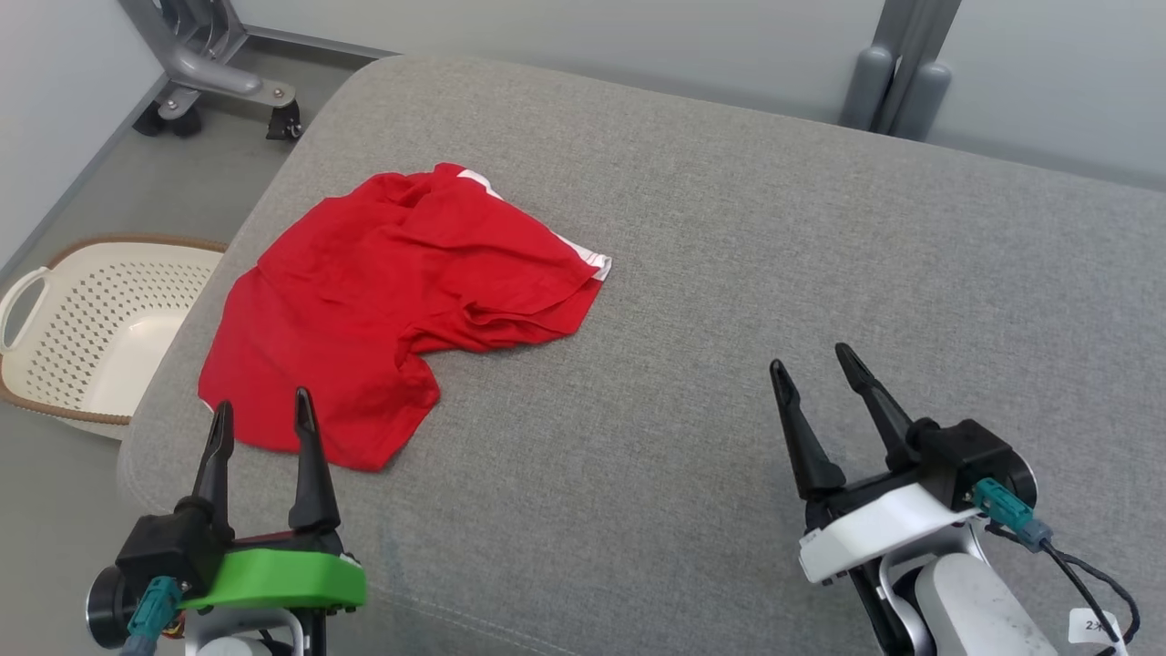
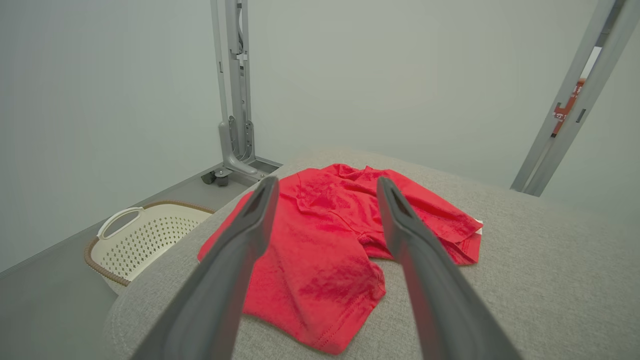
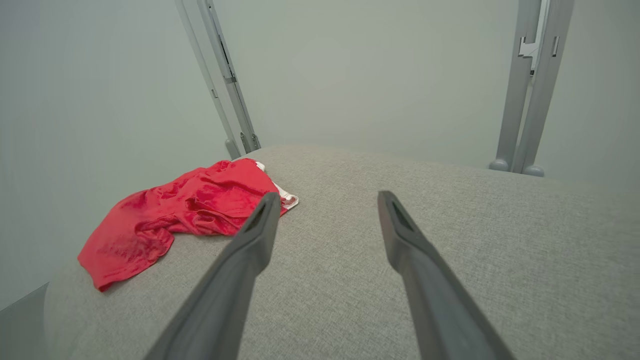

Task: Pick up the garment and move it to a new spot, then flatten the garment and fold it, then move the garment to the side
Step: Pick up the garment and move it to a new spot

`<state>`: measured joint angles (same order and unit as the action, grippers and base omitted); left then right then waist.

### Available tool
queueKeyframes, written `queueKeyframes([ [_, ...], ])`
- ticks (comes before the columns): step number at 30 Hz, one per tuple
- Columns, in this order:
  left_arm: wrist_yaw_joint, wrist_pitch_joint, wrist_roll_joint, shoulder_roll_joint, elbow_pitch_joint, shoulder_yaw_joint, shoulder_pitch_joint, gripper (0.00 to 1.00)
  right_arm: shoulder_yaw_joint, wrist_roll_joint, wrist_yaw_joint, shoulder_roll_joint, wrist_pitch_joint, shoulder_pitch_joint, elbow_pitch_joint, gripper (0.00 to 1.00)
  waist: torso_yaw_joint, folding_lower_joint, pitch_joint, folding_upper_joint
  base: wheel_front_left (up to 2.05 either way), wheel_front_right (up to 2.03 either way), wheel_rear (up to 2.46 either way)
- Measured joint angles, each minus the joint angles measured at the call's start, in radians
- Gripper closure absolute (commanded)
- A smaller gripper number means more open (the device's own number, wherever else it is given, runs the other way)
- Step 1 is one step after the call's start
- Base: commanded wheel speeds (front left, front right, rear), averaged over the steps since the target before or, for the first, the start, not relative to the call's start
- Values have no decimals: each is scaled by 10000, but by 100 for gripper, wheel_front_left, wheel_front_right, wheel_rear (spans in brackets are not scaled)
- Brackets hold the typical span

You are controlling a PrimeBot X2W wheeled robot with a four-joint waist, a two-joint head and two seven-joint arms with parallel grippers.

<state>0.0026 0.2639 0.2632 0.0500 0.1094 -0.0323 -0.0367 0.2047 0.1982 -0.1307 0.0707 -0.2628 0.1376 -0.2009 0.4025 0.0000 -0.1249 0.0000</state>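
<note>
The crumpled garment (image 1: pixel 383 301) folds over itself, so its kind is hard to tell, and a white band at its far right corner is mostly tucked under. The basket (image 1: pixel 109 301) is cut by the frame edge and partly hidden behind the cushion (image 1: pixel 729 273). The garment lies on the cushion's left half, its long axis running from near left to far right. It is thin red knit, wrinkled, on coarse grey weave; the basket is perforated cream plastic. The left gripper (image 1: pixel 262 401), fingers apart and empty, is at the near hem; the right gripper (image 1: pixel 810 358), likewise apart, is over bare cushion
</note>
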Motion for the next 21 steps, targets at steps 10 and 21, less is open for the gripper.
queueKeyframes([
  [10,502,-6,-151,8,3850,566,-1801,0,-545,-180,0,1037,0,565,779,0,-440,0,-1277,0,0,0,0],
  [21,-176,-606,88,458,7377,357,-4133,0,-665,-245,0,1609,0,698,1085,0,-714,0,-2384,0,0,0,0],
])
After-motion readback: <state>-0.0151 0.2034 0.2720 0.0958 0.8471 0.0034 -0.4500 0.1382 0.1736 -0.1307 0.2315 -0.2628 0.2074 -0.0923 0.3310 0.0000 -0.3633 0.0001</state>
